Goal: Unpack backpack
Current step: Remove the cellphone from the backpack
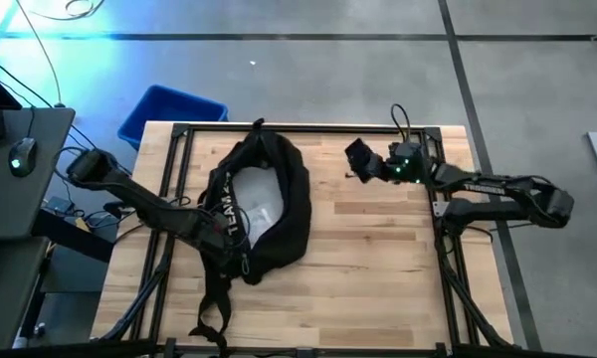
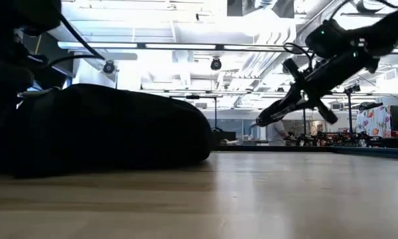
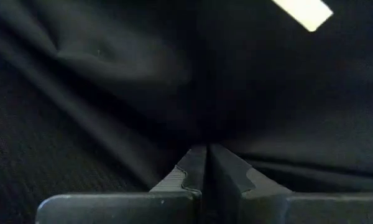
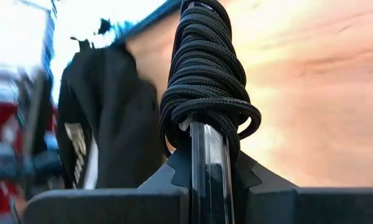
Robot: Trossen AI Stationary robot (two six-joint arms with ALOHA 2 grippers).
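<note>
The black backpack (image 1: 269, 204) lies on the wooden table, its opening showing a pale lining, its straps trailing toward the near edge. My left gripper (image 1: 219, 224) stands at the backpack's left edge, pointing down and shut on its black fabric (image 3: 205, 134). My right gripper (image 1: 363, 164) hangs above the bare table to the right of the backpack. It is shut on a bundle of black braided cord (image 4: 205, 81). In the low view this gripper (image 2: 272, 114) slants downward, clear of the table top. My left gripper pinches a fold of the backpack's black fabric (image 3: 202, 142) between its fingertips, coming from above. Creases in the fabric run toward the fingertips. The backpack rests on the table. My right gripper pinches the near end of the cord bundle (image 4: 206, 155) between its two fingers, where a glossy clear piece shows among the windings. The bundle sticks out forward along the fingers. It is lifted clear of the table.
A blue plastic bin (image 1: 171, 114) stands on the floor past the table's far left corner. A desk with a mouse (image 1: 22, 156) is at the far left. Bare wood (image 1: 378, 249) lies to the right of the backpack.
</note>
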